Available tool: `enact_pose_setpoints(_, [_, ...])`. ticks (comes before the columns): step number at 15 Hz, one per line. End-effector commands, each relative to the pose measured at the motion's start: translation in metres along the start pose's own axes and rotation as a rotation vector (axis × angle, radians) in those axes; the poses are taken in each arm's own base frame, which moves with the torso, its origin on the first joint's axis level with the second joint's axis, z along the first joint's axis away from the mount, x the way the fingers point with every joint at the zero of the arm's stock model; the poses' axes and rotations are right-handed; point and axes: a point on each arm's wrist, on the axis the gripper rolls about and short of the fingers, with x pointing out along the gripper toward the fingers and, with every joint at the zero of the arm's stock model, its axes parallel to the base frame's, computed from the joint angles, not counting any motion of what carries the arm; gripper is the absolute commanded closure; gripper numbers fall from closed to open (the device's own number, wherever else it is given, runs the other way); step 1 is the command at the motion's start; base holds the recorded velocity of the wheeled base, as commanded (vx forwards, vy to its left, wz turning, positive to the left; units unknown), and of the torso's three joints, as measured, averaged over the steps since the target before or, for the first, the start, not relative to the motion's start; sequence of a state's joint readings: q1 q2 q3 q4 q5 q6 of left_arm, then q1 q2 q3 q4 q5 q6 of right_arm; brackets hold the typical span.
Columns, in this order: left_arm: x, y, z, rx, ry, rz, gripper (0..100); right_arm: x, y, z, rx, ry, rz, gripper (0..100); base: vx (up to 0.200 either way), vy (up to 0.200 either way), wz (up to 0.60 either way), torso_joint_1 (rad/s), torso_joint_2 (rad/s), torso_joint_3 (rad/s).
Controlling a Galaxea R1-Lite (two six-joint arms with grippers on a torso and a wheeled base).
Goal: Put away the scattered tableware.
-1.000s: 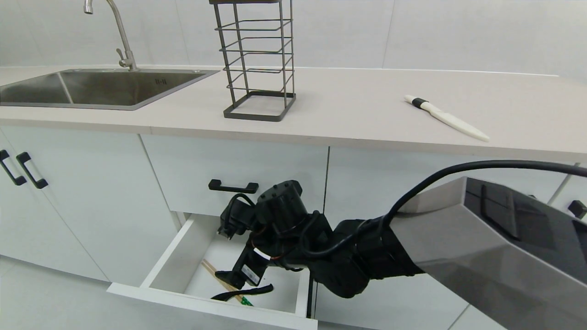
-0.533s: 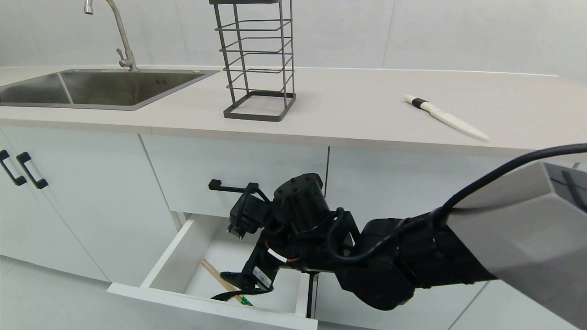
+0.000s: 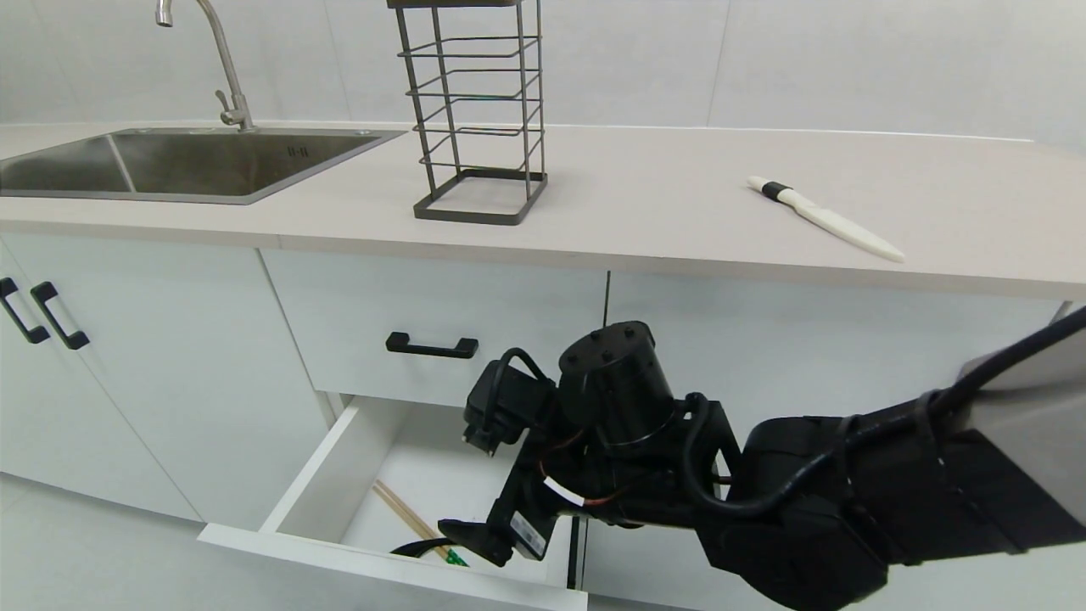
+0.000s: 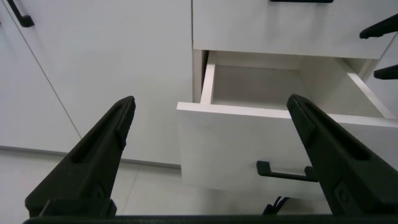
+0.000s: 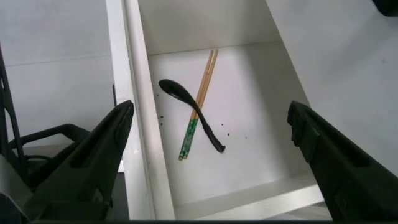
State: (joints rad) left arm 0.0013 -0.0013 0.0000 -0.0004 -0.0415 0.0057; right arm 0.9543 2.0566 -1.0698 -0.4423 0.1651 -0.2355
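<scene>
The desk (image 3: 645,195) across the upper half of the head view has stayed as it was during the last second. The change is lower, at the open drawer (image 3: 318,475) in the bottom centre. The right arm has drawn up and toward the right of the frame, but its gripper (image 5: 209,107) is still at the drawer, a little right of its centre. Its fingers are spread wide with nothing between them. I judge from this that one piece was just set down and that this arm is free for the next piece. The left gripper (image 4: 209,99) hangs outside the drawer, facing the drawer's front panel. Its fingers are also released and empty. The brush (image 3: 827,219) lies flat on the desk at the right of the head view, well apart from the drawer and from both grippers. It is long and white with a dark band near the bristle end, and I think it is the piece left to put away. In the centre of the right wrist view, a black spoon (image 5: 210,134) rests on the white floor of the drawer. It is thin and curved, and its handle crosses a pair of wooden chopsticks (image 5: 205,81) with green ends and touches them.
</scene>
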Motion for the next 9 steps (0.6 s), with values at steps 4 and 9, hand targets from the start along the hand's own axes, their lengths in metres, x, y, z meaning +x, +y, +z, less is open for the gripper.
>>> enact_pose_setpoints(4, [0.000, 0.000, 0.000, 0.000, 0.002, 0.000, 0, -0.041, 0.006, -0.002, 0.036, -0.009, -0.009, 0, 0.000, 0.000, 0.00, 0.000, 0.00, 0.000])
enact_pose_setpoints(9, [0.000, 0.000, 0.000, 0.000, 0.002, 0.000, 0, -0.103, 0.011, -0.026, 0.072, -0.013, -0.045, 0, 0.000, 0.000, 0.00, 0.000, 0.00, 0.000])
